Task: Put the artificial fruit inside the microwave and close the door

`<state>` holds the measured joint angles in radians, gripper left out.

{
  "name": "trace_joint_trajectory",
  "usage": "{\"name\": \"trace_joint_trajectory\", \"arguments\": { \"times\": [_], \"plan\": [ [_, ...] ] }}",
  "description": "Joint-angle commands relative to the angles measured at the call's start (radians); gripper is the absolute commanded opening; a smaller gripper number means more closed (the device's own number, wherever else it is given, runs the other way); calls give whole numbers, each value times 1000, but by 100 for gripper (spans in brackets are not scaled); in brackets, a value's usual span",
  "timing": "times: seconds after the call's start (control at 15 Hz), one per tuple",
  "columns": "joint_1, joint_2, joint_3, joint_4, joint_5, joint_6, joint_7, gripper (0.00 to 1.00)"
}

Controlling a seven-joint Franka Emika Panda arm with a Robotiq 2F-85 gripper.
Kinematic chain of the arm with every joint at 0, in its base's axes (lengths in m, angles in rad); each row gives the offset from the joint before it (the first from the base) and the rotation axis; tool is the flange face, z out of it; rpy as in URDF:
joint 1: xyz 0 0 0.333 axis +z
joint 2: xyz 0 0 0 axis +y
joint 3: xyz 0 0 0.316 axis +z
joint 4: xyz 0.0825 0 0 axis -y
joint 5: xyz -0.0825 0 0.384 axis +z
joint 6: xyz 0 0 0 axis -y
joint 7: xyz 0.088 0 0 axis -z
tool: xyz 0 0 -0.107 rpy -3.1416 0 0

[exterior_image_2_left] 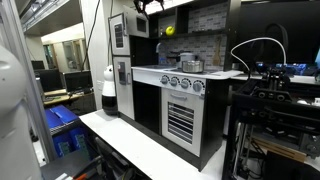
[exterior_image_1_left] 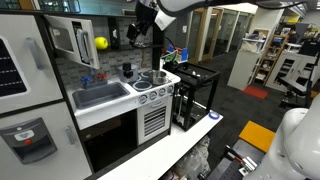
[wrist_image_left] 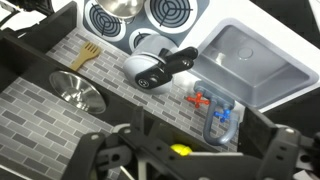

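Note:
The yellow artificial fruit [exterior_image_1_left: 101, 43] lies inside the open compartment of the toy microwave [exterior_image_1_left: 88, 28], above the sink; it also shows in an exterior view [exterior_image_2_left: 169, 31] and as a small yellow patch in the wrist view [wrist_image_left: 180, 149]. The microwave's white-framed door [exterior_image_1_left: 63, 40] with its dark window stands swung open and also shows in an exterior view [exterior_image_2_left: 118, 33]. My gripper [exterior_image_1_left: 138, 27] hangs in the air to the side of the compartment, apart from the fruit. Its fingers [wrist_image_left: 185, 165] are spread wide and hold nothing.
Below are the grey sink [exterior_image_1_left: 98, 95] with its faucet [wrist_image_left: 222, 120], a white stove top [exterior_image_1_left: 150, 82] with pots [wrist_image_left: 152, 68], and a brick backsplash. The large white oven door [exterior_image_1_left: 110, 140] is beneath. A black 3D-printer frame [exterior_image_1_left: 195, 95] stands beside the kitchen.

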<state>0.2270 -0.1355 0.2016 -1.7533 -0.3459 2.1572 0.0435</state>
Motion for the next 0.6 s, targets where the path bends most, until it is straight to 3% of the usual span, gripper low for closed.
{"name": "trace_joint_trajectory", "arguments": {
  "times": [0.0,0.53],
  "plan": [
    [-11,-42,-2,-4,97,-110,-69,100],
    [-6,-82,-26,30,313,-307,-199,100]
  ]
}}
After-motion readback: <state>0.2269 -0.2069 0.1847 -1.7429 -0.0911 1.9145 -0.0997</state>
